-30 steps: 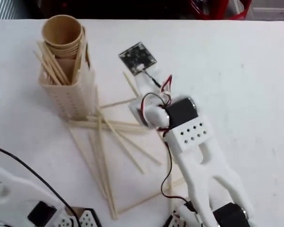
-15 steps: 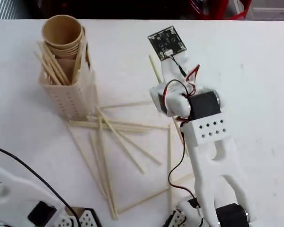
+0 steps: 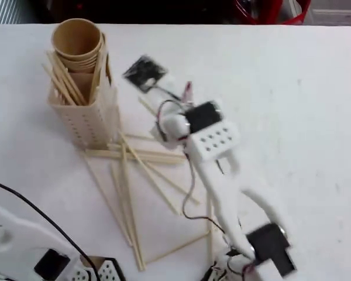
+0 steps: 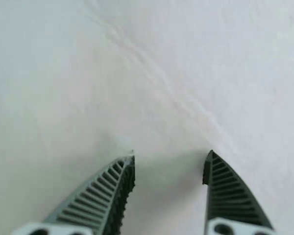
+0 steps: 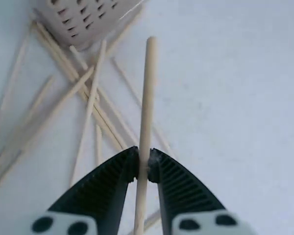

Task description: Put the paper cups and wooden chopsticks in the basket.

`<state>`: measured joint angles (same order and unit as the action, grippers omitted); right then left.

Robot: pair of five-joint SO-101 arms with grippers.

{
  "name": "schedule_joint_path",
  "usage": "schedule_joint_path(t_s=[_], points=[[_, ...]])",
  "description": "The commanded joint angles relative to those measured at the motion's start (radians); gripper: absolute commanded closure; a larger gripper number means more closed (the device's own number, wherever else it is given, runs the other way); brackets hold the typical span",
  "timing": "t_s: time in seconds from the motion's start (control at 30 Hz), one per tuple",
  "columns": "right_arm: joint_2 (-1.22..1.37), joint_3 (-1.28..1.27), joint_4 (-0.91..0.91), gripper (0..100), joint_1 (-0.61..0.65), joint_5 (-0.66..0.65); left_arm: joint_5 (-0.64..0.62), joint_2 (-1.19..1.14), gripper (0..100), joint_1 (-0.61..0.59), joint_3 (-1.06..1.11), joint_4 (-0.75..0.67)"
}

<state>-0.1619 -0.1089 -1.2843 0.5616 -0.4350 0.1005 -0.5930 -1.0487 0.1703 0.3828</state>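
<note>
Now the right pincer clenches one chopstick near the basket; best tilt it upright above the rim before letting go. Left pincer hangs released over the bench.

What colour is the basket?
Cream white basket, dotted with rows of small holes; clearest in the high view.

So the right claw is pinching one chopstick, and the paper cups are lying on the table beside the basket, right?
Not quite. The paper cups are not lying on the table. The high view shows them stacked upright inside the basket. The rest is right: the right gripper is pinching one chopstick.
</note>
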Motion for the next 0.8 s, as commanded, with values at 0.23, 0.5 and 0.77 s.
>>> schedule_joint_path(t_s=[0.23,0.5,0.77], points=[[0.446,0.032,0.236,97.7,0.004,-0.361,-0.008,-0.070,76,0.016,-0.008,-0.032],[0.553,0.034,0.372,89.0,-0.012,-0.382,-0.009,-0.070,76,0.018,-0.008,-0.032],[0.456,0.031,0.335,81.8,-0.054,-0.384,-0.011,-0.070,76,0.022,-0.008,-0.032]])
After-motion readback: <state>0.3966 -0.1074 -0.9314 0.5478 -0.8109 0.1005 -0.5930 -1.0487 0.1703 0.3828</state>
